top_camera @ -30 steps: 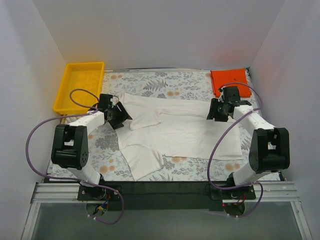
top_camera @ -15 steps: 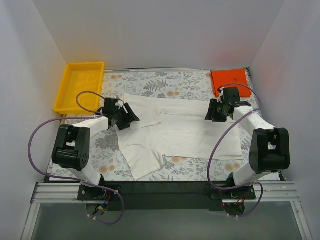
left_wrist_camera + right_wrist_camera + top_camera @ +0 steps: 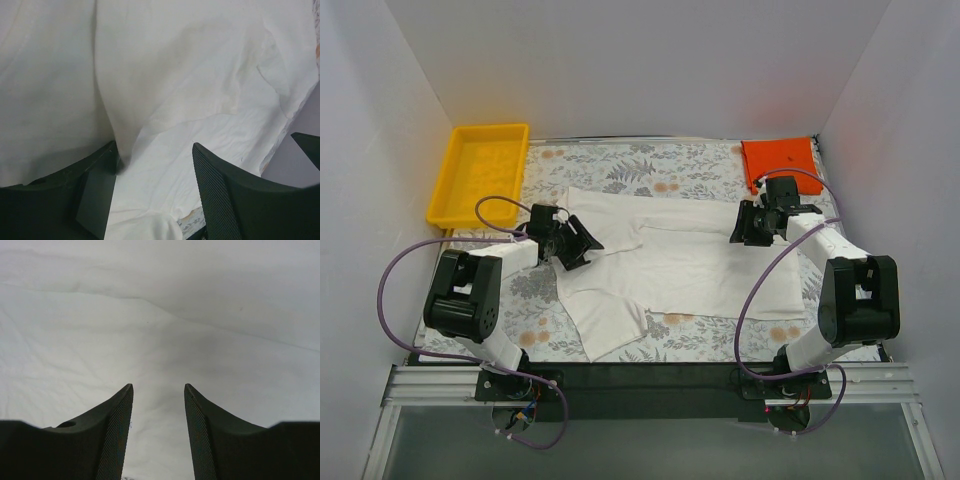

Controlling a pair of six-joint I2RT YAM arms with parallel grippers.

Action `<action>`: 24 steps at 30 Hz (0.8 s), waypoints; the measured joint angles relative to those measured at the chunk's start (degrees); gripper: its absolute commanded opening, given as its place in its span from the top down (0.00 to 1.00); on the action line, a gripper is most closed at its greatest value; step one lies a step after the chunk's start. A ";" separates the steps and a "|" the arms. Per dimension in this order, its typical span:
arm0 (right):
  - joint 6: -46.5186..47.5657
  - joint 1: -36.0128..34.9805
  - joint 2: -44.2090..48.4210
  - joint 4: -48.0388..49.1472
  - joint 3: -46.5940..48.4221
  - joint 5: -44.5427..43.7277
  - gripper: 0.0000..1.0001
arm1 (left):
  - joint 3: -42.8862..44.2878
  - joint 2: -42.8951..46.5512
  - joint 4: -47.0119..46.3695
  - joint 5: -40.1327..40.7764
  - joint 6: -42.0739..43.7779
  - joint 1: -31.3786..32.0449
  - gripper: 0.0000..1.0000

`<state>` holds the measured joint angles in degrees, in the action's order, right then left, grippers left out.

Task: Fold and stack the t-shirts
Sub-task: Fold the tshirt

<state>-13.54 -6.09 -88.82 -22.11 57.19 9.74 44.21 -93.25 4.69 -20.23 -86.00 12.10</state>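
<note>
Left hand [image 3: 582, 240]: fingers partly apart, nothing clamped between them. It sits low on the left part of the large plain white short-sleeved cloth shirt [image 3: 690, 265].
Left hand, wrist view [image 3: 155, 150]: white cloth [image 3: 200, 65] fills the gap and everything ahead of it. A raised fold runs down against the inner face of its left finger [image 3: 97, 192]. Cannot tell whether that finger presses the fold or only touches it.
Right hand [image 3: 740, 225]: fingers partly apart, holding nothing. It is over the shirt's far right part, fingertips pointing toward the left hand.
Right hand, wrist view [image 3: 158, 386]: smooth white cloth [image 3: 160, 300] lies below and ahead, with shallow creases. Contact with it cannot be told.
White shirt: spread flat on the floral-patterned surface [image 3: 660, 175], reaching from one hand to the other. One sleeve trails toward the arm bases, nearer than the left hand.
Small square folded orange-red cloth shirt [image 3: 778, 160]: just beyond the right hand, at the far right corner, apart from the white shirt.
Yellow plastic tray [image 3: 490, 128]: beyond the left hand and to its left, at the far left corner.
</note>
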 measured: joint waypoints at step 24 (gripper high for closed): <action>0.28 -0.28 0.00 1.31 -0.83 2.91 0.57 | -0.79 0.22 1.22 -3.45 -6.54 -0.04 1.00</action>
<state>-13.26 -6.37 -88.82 -20.80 56.36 12.64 43.42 -93.03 5.91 -23.68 -92.53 12.05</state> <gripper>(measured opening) 0.431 0.028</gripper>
